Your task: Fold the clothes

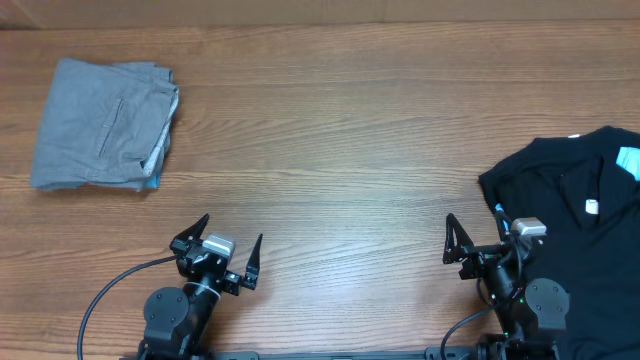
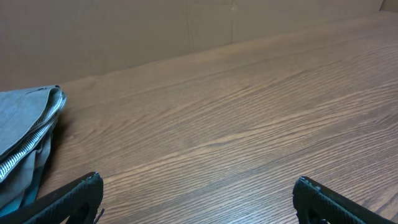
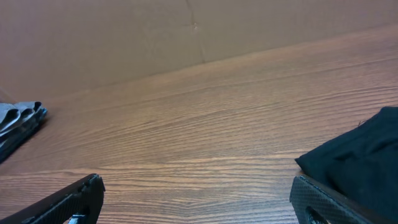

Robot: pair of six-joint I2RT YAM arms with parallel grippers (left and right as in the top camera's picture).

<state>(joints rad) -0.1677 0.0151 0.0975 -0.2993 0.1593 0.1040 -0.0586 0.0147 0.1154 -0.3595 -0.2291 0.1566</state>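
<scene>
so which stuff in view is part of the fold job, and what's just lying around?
Job:
- black shirt, spread unfolded, right edge
- gray garment, already folded, far left
- left hand and right hand, both open, empty

Lying about:
- nothing loose; only the wooden table under it all

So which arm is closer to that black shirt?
Right. The right gripper is beside the black shirt; the left gripper is across the table, nearer the folded grey garment.
</scene>
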